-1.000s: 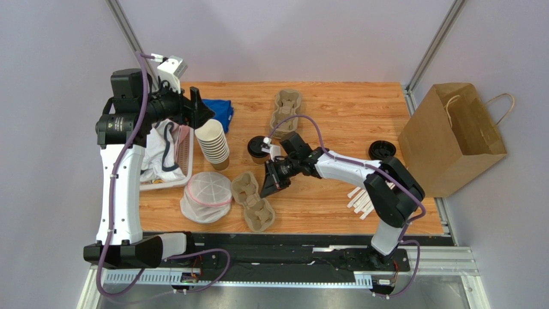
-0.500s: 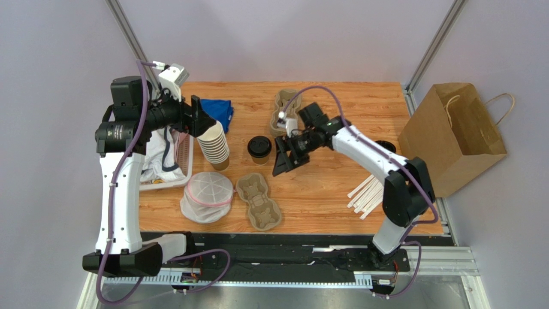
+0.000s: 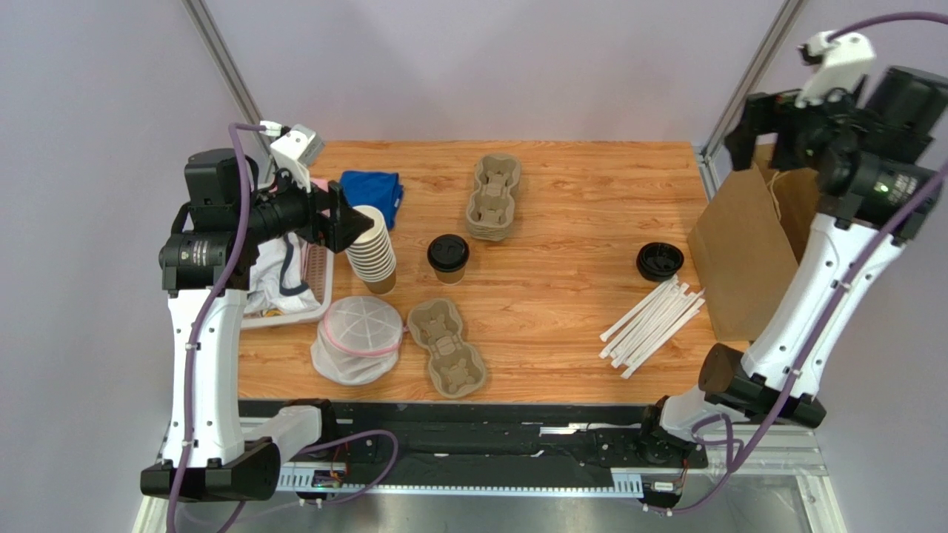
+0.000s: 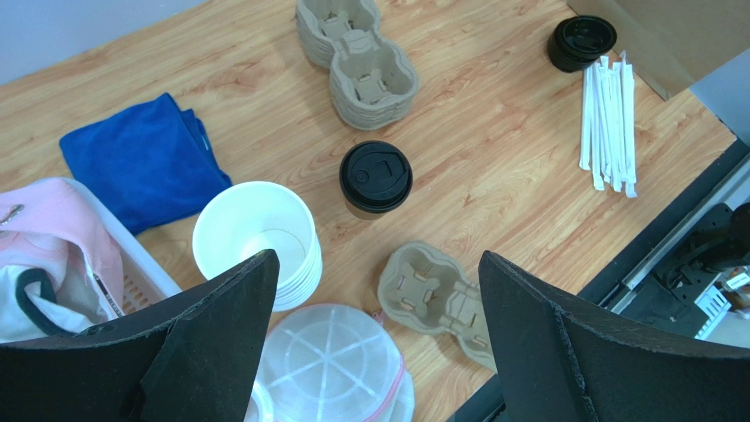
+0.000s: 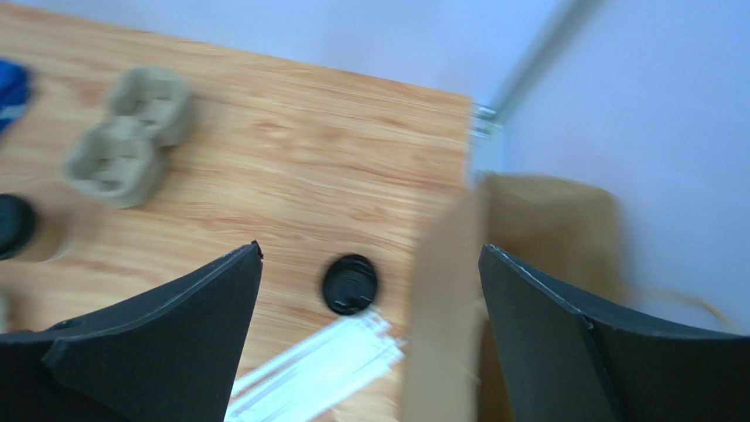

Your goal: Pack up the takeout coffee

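Surface: wood-grain table [image 3: 556, 322]. Pale lilac walls on three sides, with a grey metal post [image 3: 226, 69] rising at each far corner.

Left gripper [image 4: 378, 256]: raised over the left edge, fingers spread wide, nothing between them.

Count, left to right:
- One basket [image 3: 323, 264] on the left edge, holding crumpled white cloth [image 3: 278, 278].
- One blue towel [image 3: 373, 191], far-left corner.
- One stack of lidless paper cups [image 3: 369, 250] just beside the basket.
- One bag of clear lids [image 3: 358, 339], near-left.
- Pulp cup carriers: a single one by the near edge [image 3: 447, 350], one pile toward the far edge [image 3: 493, 198].
- One takeout coffee [image 3: 447, 255], upright, lid on, mid-table between the single carrier and the pile, touching neither.
- One stack of loose black lids [image 3: 660, 261], right side.
- One bundle of white straws [image 3: 651, 324], near-right; count not legible.
- One brown paper bag [image 3: 779, 233], standing open beyond the right edge.

Right gripper [image 5: 369, 249]: high above the bag, fingers wide apart, empty.
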Robot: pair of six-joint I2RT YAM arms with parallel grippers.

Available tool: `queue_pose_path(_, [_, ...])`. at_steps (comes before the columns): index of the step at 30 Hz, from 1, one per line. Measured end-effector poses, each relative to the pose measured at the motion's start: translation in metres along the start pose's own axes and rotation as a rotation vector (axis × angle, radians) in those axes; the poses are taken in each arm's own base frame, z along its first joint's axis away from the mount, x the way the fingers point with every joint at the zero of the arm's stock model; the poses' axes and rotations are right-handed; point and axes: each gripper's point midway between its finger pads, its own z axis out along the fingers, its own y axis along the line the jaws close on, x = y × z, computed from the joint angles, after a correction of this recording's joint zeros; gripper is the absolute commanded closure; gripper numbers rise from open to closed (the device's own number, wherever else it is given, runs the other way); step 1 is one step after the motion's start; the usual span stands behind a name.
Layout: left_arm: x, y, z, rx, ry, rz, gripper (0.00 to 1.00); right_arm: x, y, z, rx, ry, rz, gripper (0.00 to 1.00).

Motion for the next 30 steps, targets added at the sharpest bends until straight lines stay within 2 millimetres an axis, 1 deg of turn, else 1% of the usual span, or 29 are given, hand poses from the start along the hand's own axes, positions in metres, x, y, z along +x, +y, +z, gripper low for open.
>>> queue_pose_path(1, [-0.001, -0.001, -0.001, -0.001, -0.005, 0.004, 0.07, 0.002, -0.019, -0.014, 0.072, -0.001, -0.005, 0.00])
queue_pose_path(3, [-0.002, -0.003, -0.004, -0.002, -0.012, 0.010, 0.07, 0.014, -0.051, -0.044, 0.208, 0.024, -0.005, 0.00])
queue_pose_path(4, [-0.003, -0.004, -0.005, -0.003, -0.015, 0.013, 0.07, 0.020, -0.060, -0.054, 0.250, 0.038, -0.007, 0.00])
queue_pose_path(6, [-0.003, -0.005, -0.006, -0.003, -0.020, 0.016, 0.07, 0.041, -0.081, -0.073, 0.348, 0.100, -0.005, 0.00])
queue_pose_path(8, [-0.004, -0.005, -0.006, -0.004, -0.023, 0.019, 0.07, 0.065, -0.091, -0.078, 0.387, 0.178, 0.002, 0.00])
queue_pose_path(9, [-0.004, -0.005, -0.006, -0.004, -0.023, 0.020, 0.07, 0.074, -0.095, -0.078, 0.393, 0.209, 0.006, 0.00])
queue_pose_path(12, [-0.005, -0.005, -0.006, -0.005, -0.026, 0.022, 0.07, 0.107, -0.106, -0.067, 0.378, 0.316, 0.014, 0.03])
queue_pose_path(14, [-0.006, -0.005, -0.007, -0.006, -0.033, 0.026, 0.07, 0.133, -0.111, -0.056, 0.344, 0.393, 0.029, 0.04])
queue_pose_path(16, [-0.007, -0.005, -0.007, -0.006, -0.039, 0.029, 0.07, 0.152, -0.112, -0.048, 0.315, 0.444, 0.041, 0.06])
queue_pose_path(18, [-0.007, -0.006, -0.008, -0.007, -0.044, 0.030, 0.07, 0.167, -0.114, -0.042, 0.290, 0.484, 0.050, 0.07])
queue_pose_path(21, [-0.008, -0.006, -0.008, -0.008, -0.053, 0.033, 0.07, 0.182, -0.114, -0.036, 0.264, 0.523, 0.063, 0.11])
queue_pose_path(23, [-0.009, -0.006, -0.008, -0.009, -0.057, 0.035, 0.07, 0.192, -0.115, -0.031, 0.245, 0.545, 0.077, 0.17])
queue_pose_path(24, [-0.009, -0.006, -0.008, -0.010, -0.059, 0.036, 0.07, 0.195, -0.117, -0.027, 0.236, 0.554, 0.084, 0.22])
queue_pose_path(25, [-0.009, -0.006, -0.008, -0.010, -0.059, 0.037, 0.07, 0.199, -0.118, -0.024, 0.228, 0.561, 0.089, 0.30])
queue_pose_path(27, [-0.009, -0.006, -0.009, -0.010, -0.060, 0.037, 0.07, 0.206, -0.120, -0.017, 0.209, 0.574, 0.106, 0.35])
queue_pose_path(28, [-0.009, -0.006, -0.009, -0.010, -0.060, 0.037, 0.07, 0.209, -0.121, -0.014, 0.200, 0.581, 0.115, 0.40])
queue_pose_path(30, [-0.009, -0.006, -0.009, -0.010, -0.060, 0.037, 0.07, 0.214, -0.122, -0.008, 0.180, 0.588, 0.130, 0.53])
